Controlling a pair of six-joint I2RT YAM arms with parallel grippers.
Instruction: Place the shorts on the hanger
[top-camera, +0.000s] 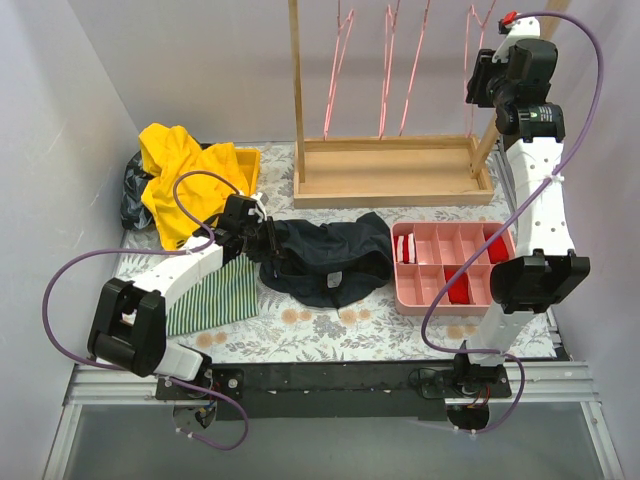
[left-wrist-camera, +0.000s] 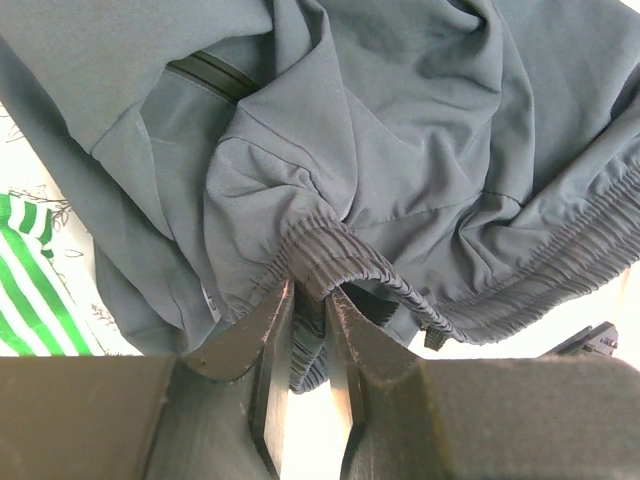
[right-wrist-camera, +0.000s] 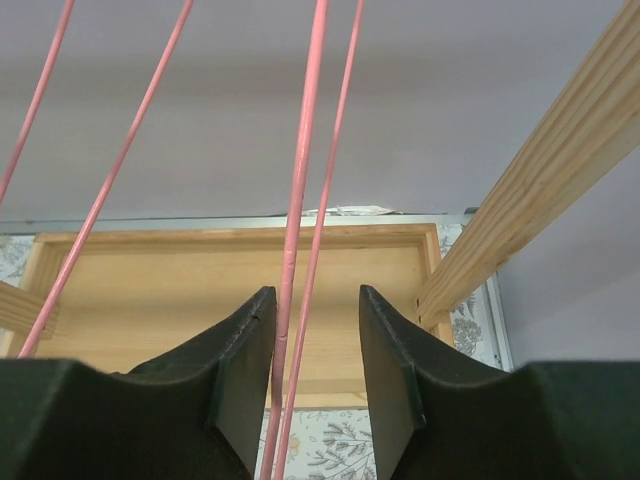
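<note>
Dark navy shorts (left-wrist-camera: 400, 180), soft crumpled fabric, ribbed elastic waistband pinched between the narrow fingers of the left gripper (left-wrist-camera: 308, 340), thin pink wire hanger (right-wrist-camera: 300, 200) between parted fingers of the right gripper (right-wrist-camera: 315, 350)

Shorts (top-camera: 325, 260) lie mid tabletop (top-camera: 330, 325). Compartment tray (top-camera: 425, 283) sits just beside at 3 o'clock, folded cloth (top-camera: 215, 295) at 8, heaped garment (top-camera: 185, 180) at 10, rack (top-camera: 390, 190) at 12 w/ hangers (top-camera: 387, 75) hanging inside.

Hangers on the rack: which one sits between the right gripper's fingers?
The rightmost hanger: its wire runs inside the open right gripper; other hangers hang farther left.
</note>
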